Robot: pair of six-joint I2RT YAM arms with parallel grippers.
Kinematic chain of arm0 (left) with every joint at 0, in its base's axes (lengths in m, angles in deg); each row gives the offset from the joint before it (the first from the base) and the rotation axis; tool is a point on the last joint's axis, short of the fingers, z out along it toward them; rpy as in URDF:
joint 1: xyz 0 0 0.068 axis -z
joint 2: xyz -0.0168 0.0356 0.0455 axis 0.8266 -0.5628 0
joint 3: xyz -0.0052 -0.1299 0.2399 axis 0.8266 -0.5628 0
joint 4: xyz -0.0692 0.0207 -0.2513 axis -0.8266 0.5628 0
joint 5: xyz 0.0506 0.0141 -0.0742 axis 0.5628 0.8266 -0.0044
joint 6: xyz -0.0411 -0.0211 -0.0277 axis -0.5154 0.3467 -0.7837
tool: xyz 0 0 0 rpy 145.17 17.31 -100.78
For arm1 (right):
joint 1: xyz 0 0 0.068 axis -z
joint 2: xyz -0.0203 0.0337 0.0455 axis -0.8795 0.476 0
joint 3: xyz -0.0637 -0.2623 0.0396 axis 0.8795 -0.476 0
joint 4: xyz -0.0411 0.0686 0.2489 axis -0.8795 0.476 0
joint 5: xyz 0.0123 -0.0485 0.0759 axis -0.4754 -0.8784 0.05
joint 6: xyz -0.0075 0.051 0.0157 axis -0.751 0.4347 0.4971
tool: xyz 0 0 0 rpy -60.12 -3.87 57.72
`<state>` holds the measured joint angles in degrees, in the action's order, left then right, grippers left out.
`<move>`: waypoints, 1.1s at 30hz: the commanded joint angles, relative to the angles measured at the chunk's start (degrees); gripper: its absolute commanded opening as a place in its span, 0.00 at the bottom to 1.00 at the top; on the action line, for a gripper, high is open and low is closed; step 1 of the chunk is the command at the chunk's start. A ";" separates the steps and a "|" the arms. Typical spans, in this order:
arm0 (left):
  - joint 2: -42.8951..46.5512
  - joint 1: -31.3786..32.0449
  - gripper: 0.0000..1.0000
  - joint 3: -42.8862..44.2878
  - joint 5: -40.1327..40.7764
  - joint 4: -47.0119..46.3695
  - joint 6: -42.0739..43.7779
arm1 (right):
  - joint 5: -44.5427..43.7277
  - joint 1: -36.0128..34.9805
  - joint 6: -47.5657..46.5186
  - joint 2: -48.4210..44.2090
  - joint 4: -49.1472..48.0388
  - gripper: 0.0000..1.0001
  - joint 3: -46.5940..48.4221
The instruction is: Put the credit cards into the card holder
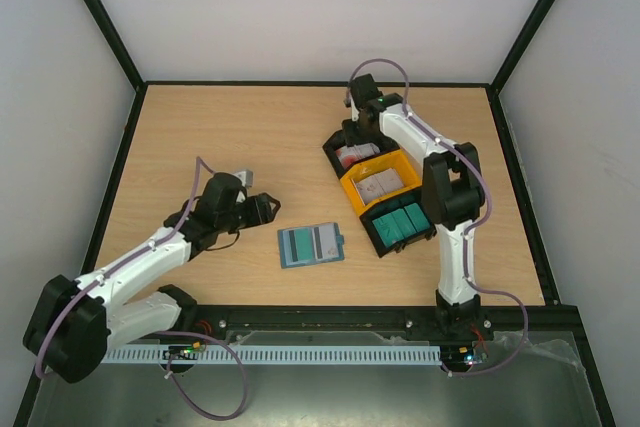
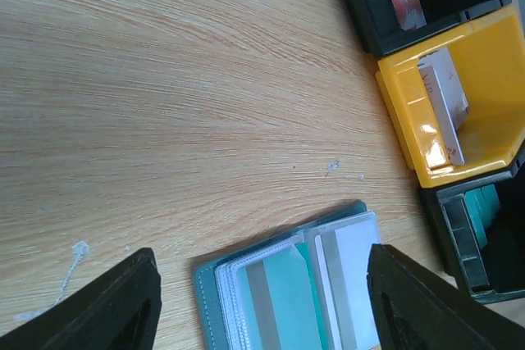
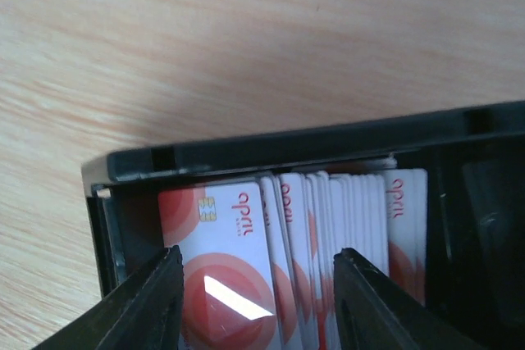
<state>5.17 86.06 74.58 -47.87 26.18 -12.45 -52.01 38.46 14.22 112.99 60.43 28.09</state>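
The card holder (image 1: 311, 245) lies open on the table, teal outside with clear sleeves; in the left wrist view (image 2: 295, 284) its sleeves show a teal card and a pale card. My left gripper (image 1: 268, 207) is open and empty, just left of the holder; in its wrist view (image 2: 262, 305) the holder lies between the fingers, below them. A stack of several white credit cards with red marks (image 3: 221, 268) stands on edge in the black bin (image 1: 345, 144). My right gripper (image 3: 258, 305) is open, its fingers straddling the stack from above; it also shows in the top view (image 1: 357, 142).
The three-bin tray stands right of centre: the black bin, a yellow bin (image 1: 352, 190) with grey-white cards (image 2: 447, 104), and a dark-green bin (image 1: 376, 237) with teal items. Black rails edge the table.
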 commanded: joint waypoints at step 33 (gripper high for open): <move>-5.52 -1.08 0.70 -1.65 1.56 -4.73 3.83 | 7.74 -0.44 4.73 5.58 -0.07 0.22 -0.62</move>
<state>-0.17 85.34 74.10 -48.25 21.79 -9.26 -46.59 38.31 17.21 120.66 61.02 28.92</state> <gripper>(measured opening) 0.695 0.240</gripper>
